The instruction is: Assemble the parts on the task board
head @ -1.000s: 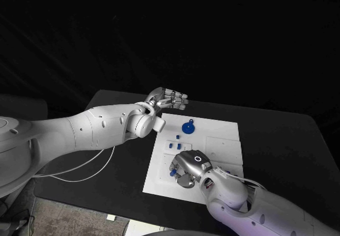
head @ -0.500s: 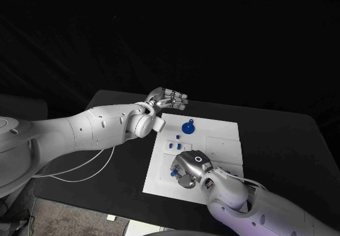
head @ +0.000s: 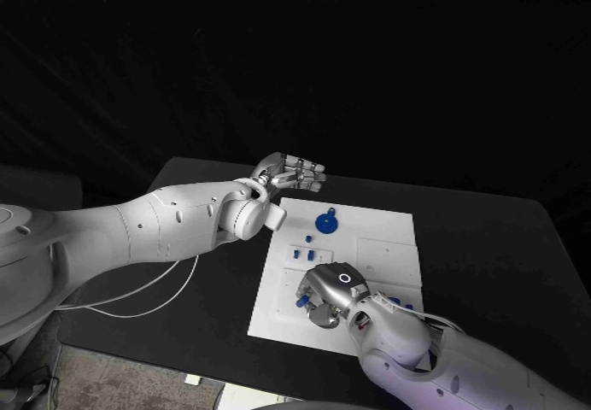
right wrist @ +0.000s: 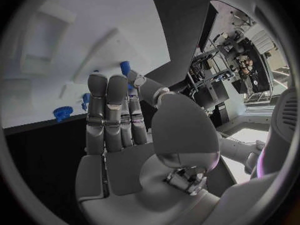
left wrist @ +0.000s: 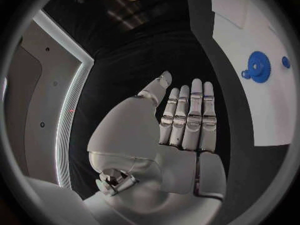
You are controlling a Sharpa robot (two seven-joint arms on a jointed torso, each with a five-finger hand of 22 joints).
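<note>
The right hand (head: 326,295) hovers low over the near end of the board (head: 388,231) with a small blue part (head: 301,300) in its grip, while the left hand (head: 292,173) waits empty beyond the far edge near the gear (head: 326,222).

- Right silver hand (head: 328,295) is covering the near-left part of the white rectangular task board (head: 384,256), blocking the small blue parts (head: 306,253) beside it.
- Left silver hand (head: 293,173) is hovering beyond the board's far edge, leaving the round blue gear (head: 326,221) reachable from above.
</note>
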